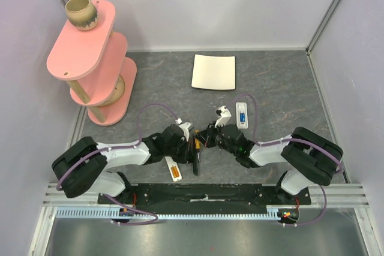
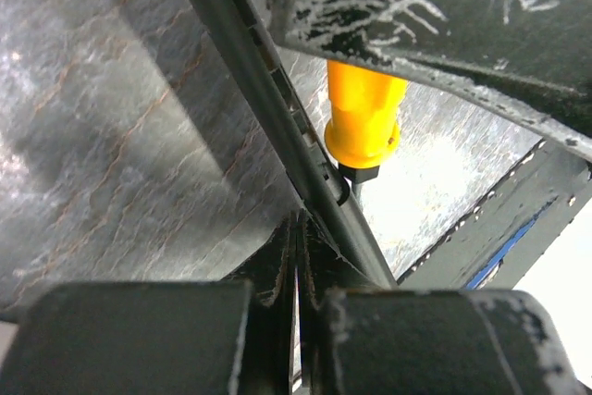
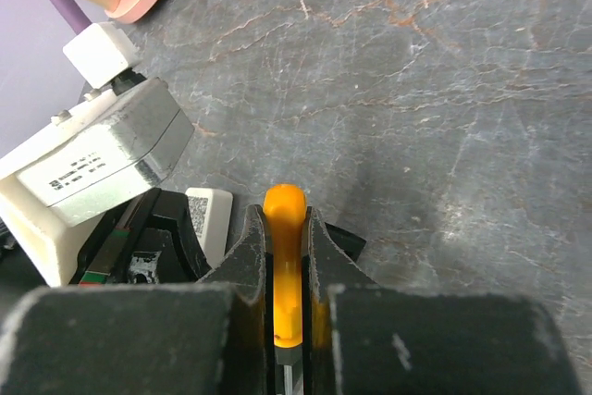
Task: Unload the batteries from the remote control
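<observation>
Near the table's front edge, at its middle, your two grippers are meeting tip to tip. The right gripper [image 3: 285, 226] is pinching a screwdriver by its orange handle. The left gripper [image 2: 298, 230] is pressing its jaws fully together, its tips lying against a black bar [image 2: 277, 127], and the screwdriver is touching that bar's edge. The remote [image 1: 171, 166] is lying just beside the left gripper, nearer the front edge, with a battery [image 1: 175, 175] sitting in its bay.

Open room is lying toward the far and right edges. A cream tile [image 1: 213, 71] is sitting by the far edge, and a white-and-blue device [image 1: 242, 115] is lying right of the middle. A pink shelf [image 1: 90, 46] is crowding the far left corner. The table [image 1: 288, 88] is showing grey, veined stone, and pale walls [image 1: 210, 4] are closing in three sides.
</observation>
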### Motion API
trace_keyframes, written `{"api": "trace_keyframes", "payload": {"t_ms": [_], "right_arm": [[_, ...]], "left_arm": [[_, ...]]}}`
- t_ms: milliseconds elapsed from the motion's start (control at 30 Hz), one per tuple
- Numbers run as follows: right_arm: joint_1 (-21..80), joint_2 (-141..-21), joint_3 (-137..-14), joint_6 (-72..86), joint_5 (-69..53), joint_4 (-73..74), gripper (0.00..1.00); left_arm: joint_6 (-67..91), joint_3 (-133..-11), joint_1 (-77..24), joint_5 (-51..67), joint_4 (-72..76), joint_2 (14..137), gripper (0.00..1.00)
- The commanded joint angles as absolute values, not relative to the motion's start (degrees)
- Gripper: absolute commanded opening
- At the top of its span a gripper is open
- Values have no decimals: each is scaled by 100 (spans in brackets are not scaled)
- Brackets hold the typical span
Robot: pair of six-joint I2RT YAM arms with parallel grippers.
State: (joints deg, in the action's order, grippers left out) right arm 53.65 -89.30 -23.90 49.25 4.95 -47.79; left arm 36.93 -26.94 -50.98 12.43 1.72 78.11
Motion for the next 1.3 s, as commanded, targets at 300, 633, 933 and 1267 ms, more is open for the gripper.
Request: {"api": "trace_keyframes", "payload": {"t_ms": [300,633,933,1267], "right_arm": [[5115,-8069,-2452,4650,1002,-4342,0],[5063,-8806,-2944,4342,1116,-4298,0],[5001,-8965,-3181,4254,1178,-4157,0],[4738,-7700,-2919,4140,1151,-3753,0]], "left_arm": [[3525,-3331,-4852,1538,1301,8912,2],[2699,-3876,-4518,1442,-482,8676,48],[2225,-3850,-4517,738,-1266,7718,58],[1450,-3613,-4623,1099,-599,7199,63]]}}
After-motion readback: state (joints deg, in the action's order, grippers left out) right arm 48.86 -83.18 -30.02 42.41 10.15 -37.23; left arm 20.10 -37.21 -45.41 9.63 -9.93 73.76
